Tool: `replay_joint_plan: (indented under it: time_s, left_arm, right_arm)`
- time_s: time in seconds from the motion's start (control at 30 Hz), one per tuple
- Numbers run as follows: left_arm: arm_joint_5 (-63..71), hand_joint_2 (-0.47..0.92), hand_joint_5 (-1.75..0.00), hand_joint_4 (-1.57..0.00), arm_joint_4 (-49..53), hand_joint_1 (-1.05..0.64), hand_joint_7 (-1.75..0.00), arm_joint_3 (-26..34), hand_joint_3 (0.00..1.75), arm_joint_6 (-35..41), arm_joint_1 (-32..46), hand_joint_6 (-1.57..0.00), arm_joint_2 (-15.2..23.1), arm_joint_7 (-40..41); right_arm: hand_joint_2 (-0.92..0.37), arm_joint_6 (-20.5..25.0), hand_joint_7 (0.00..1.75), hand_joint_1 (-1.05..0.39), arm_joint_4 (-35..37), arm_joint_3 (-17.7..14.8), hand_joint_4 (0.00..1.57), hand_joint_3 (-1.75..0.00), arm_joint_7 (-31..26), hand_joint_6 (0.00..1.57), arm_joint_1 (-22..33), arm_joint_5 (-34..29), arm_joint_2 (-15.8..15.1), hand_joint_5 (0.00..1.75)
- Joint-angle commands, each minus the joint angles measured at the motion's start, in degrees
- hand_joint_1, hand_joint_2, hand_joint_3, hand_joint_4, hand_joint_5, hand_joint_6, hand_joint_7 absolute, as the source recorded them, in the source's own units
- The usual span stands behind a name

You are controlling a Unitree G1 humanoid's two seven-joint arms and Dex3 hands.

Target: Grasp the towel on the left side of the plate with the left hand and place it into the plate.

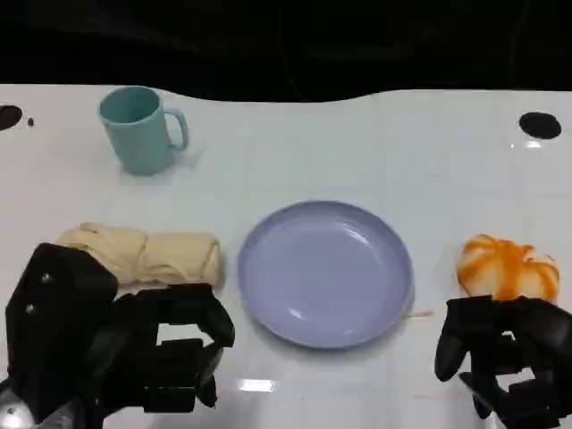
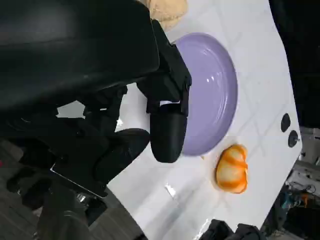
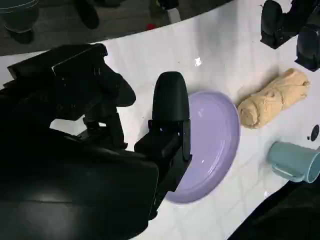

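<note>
We saw the rolled cream cloth towel (image 1: pixel 147 255) lying on the white desk (image 1: pixel 375 143) just left of the round lavender plate (image 1: pixel 323 273). Our left robot hand (image 1: pixel 165 344) hovered near it, released; the right robot hand (image 1: pixel 505 357) also held nothing.

My left hand (image 2: pixel 125 100) fills the near part of the picture, a broad black shell with dark fingers (image 2: pixel 169 132) reaching out from it over the white table (image 2: pixel 250 60). Nothing lies between them; they are nearly closed and hold nothing. Just past my fingertips sits the lilac plate (image 2: pixel 215 90), its near edge hidden behind one thick finger. Beyond the plate's far rim, well away from my hand, lies a rounded orange-and-white thing (image 2: pixel 232 169) on the table. Off to the other side of my hand, a corner of the cream towel (image 2: pixel 167 11) peeks out from behind the shell, close beside the plate.
</note>
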Motion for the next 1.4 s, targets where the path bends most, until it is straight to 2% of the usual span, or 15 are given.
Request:
replay_joint_plan:
  time_s: [0.03, 0.27, 0.47, 0.73, 0.8, 0.93, 1.0, 1.1, 1.13, 1.2, 1.33, 1.37, 1.4]
  left_arm:
    - [0.40, 0.60, -1.75, -0.73, -0.16, -0.10, -1.55, 0.27, 1.12, 0.00, -0.18, -0.71, 1.01, 0.35]
    - [0.62, 0.60, -1.75, -0.72, -0.61, -0.11, -1.55, 0.14, 1.12, 0.70, -0.24, -0.70, 0.94, 0.73]
    - [0.47, 0.60, -1.75, -0.72, 0.72, -0.10, -1.55, 0.35, 1.13, -1.74, 0.04, -0.70, 1.15, -0.50]
    - [1.20, 0.59, -1.75, -0.71, -0.30, -0.09, -1.55, 0.59, 1.15, -0.97, 0.01, -0.70, 0.30, 1.65]
    - [1.32, 0.57, -1.69, -0.66, -0.30, -0.08, -1.39, 1.06, 1.13, -0.88, -0.05, -0.70, -0.14, 2.66]
    - [3.60, 0.57, -1.59, -0.65, 1.59, -0.07, -1.10, 0.66, 1.08, -8.73, 0.54, -0.71, 0.47, 2.15]
    - [6.30, 0.60, -1.48, -0.57, 2.53, -0.10, -0.92, -0.18, 0.98, -13.45, 1.00, -0.68, 0.99, 2.43]
    - [10.89, 0.65, -1.20, -0.48, 4.51, -0.15, -0.66, -1.48, 0.83, -21.12, 1.55, -0.65, 2.02, 2.38]
    - [12.64, 0.66, -1.16, -0.48, 5.07, -0.16, -0.62, -1.85, 0.80, -23.15, 1.61, -0.65, 2.41, 2.68]
    - [15.16, 0.75, -0.89, -0.51, 5.89, -0.17, -0.41, -2.23, 0.59, -26.02, 1.69, -0.64, 2.67, 3.27]
    - [21.53, 0.82, -0.78, -0.50, 7.44, -0.19, -0.19, -3.21, 0.35, -31.54, 1.58, -0.67, 2.98, 5.67]
    - [23.81, 0.87, -0.69, -0.45, 7.55, -0.24, -0.11, -3.69, 0.21, -32.42, 1.49, -0.63, 3.25, 6.55]
    - [27.12, 0.89, -0.64, -0.43, 7.29, -0.26, -0.07, -4.46, 0.15, -33.27, 1.33, -0.60, 3.74, 7.82]
  right_arm:
    - [-0.66, 0.03, 1.44, 0.10, -0.70, -0.74, 0.66, -0.99, -0.02, 0.65, 0.00, 0.15, -0.82, 1.69]
    - [-0.66, 0.82, 1.43, 0.10, -0.91, -0.99, 0.66, -0.98, -0.10, 0.65, 0.03, 0.35, -0.81, 1.68]
    - [-0.67, 1.02, 1.43, 0.10, -1.02, -0.72, 0.66, -0.97, -0.21, 0.65, 0.01, 0.06, -0.78, 1.68]
    - [-0.67, 1.05, 1.43, 0.10, -0.88, -0.60, 0.66, -0.97, -0.26, 0.65, -0.09, 0.04, -0.66, 1.68]
    - [-0.67, 1.18, 1.43, 0.10, -1.03, -0.56, 0.66, -0.97, -0.33, 0.65, -0.04, 0.04, -0.60, 1.68]
    - [-0.67, 1.29, 1.43, 0.10, -1.33, -0.43, 0.67, -0.97, -0.34, 0.66, 0.04, 0.00, -0.62, 1.69]
    - [-0.67, 1.24, 1.43, 0.10, -1.37, -0.34, 0.67, -0.97, -0.34, 0.66, 0.05, -0.07, -0.65, 1.69]
    - [-0.67, 1.51, 1.44, 0.10, -1.52, -0.22, 0.67, -0.97, -0.37, 0.66, 0.03, -0.11, -0.65, 1.69]
    - [-0.67, 1.73, 1.44, 0.10, -1.74, -0.20, 0.67, -0.97, -0.39, 0.66, 0.04, -0.11, -0.67, 1.69]
    - [-0.67, 1.71, 1.44, 0.10, -1.90, -0.20, 0.67, -0.97, -0.34, 0.65, 0.06, -0.07, -0.71, 1.68]
    - [-0.66, 1.49, 1.43, 0.10, -1.87, 0.10, 0.67, -0.97, -0.53, 0.65, -0.10, -0.68, -0.73, 1.68]
    - [-0.66, 1.40, 1.43, 0.10, -1.81, 0.12, 0.67, -0.98, -0.56, 0.66, -0.13, -0.72, -0.63, 1.68]
    - [-0.65, 1.34, 1.43, 0.10, -1.76, 0.09, 0.67, -0.98, -0.55, 0.66, -0.16, -0.63, -0.48, 1.68]
